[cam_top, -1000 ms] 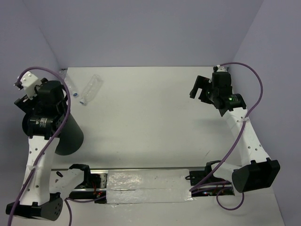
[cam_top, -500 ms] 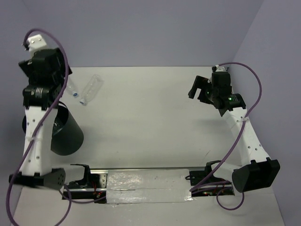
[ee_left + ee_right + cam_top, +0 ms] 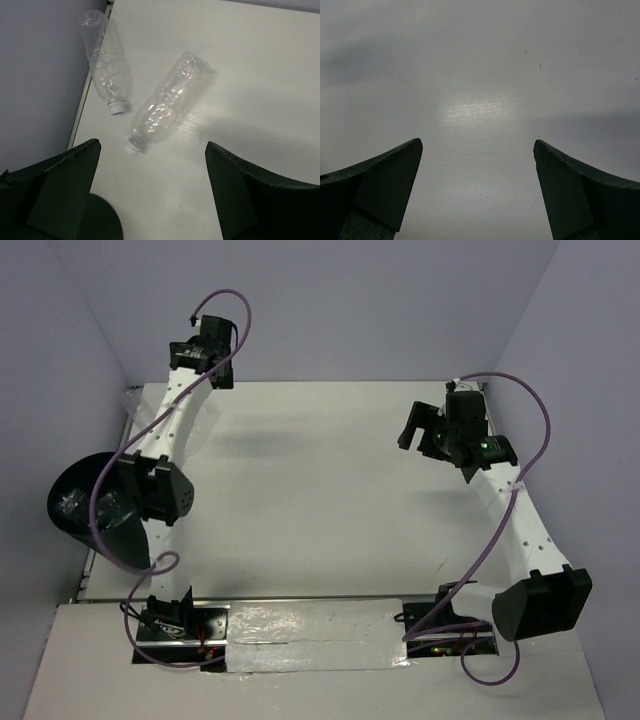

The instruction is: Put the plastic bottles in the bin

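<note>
- Over at the far left corner of the table (image 3: 320, 490), the left gripper (image 3: 150, 192) hangs above two bottles with its fingers (image 3: 65, 185) spread wide and nothing between them.
- Step in hand looks like picking the next one up. I'd go for the nearer bottle (image 3: 165, 105), since it has open table on every side.
- It lies at a slant, so the wrist should turn until the fingers straddle the body crosswise, not lengthwise. It's round and would probably roll off if nudged from one side.
- Squeeze around the middle, gently. That thin plastic will likely buckle.
- The nearer bottle is clear and ribbed, on its side, white cap pointing back toward the gripper.
- The bottle by the wall (image 3: 107, 75) looks the same but has a pale blue cap. It's tucked along the wall (image 3: 35, 75), a small gap from its neighbour, and harder to get fingers around.
- The bin (image 3: 62, 480) sits at the left edge beside the arm's elbow, and something clear seems to be inside.
- The right gripper (image 3: 477, 190) is parked over bare table on the right, fingers apart, empty.
</note>
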Available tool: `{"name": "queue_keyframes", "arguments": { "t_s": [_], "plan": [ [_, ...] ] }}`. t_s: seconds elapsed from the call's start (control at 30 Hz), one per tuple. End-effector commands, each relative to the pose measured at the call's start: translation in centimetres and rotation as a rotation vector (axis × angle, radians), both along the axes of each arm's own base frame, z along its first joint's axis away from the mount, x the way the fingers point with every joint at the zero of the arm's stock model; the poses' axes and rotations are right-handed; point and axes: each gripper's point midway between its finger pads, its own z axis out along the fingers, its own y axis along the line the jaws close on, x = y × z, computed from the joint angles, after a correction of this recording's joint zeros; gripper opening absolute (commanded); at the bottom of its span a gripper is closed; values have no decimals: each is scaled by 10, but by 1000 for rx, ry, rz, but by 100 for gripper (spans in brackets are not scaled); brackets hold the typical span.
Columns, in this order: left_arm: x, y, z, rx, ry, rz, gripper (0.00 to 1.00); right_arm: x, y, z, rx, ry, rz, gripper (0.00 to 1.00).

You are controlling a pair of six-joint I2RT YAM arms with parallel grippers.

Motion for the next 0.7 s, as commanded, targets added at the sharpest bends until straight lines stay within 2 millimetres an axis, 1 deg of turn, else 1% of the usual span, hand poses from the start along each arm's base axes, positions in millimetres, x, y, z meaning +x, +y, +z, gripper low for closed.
{"name": "queue_keyframes", "arguments": {
  "t_s": [0.0,0.03,0.07,0.13,0.17,0.23,0.27,0.33,0.37,0.43,0.5,0.53,0.57,0.67],
  "plan": [
    [11,12,-23,76,50,97,99,9,3,13,-12,-51,14,100],
    [16,12,-32,82,60,103,99,9,3,11,-13,-48,15,100],
    [21,14,-51,107,91,118,99,10,2,10,-14,-45,14,100],
    [28,18,-67,127,93,149,99,11,4,6,-13,-31,19,100],
    [29,22,-82,148,116,165,99,11,5,6,-10,-29,22,100],
    [35,25,-96,163,118,180,99,13,5,2,-11,-16,23,100],
    [37,26,-106,183,131,187,99,13,6,3,-8,-14,26,100],
    [44,30,-113,216,119,201,99,14,7,2,-9,-8,27,100],
    [47,31,-121,236,134,193,99,14,6,1,-13,-7,25,100],
    [57,32,-125,246,109,190,99,15,6,2,-15,-5,21,100],
    [63,33,-136,276,131,166,99,15,5,1,-17,-2,19,100],
    [69,33,-138,270,120,158,99,15,5,1,-16,-2,16,100],
    [71,33,-148,270,139,143,99,15,5,0,-15,-1,16,100],
    [74,35,-165,227,166,116,99,17,6,-2,-11,5,17,100]
  ]
}}
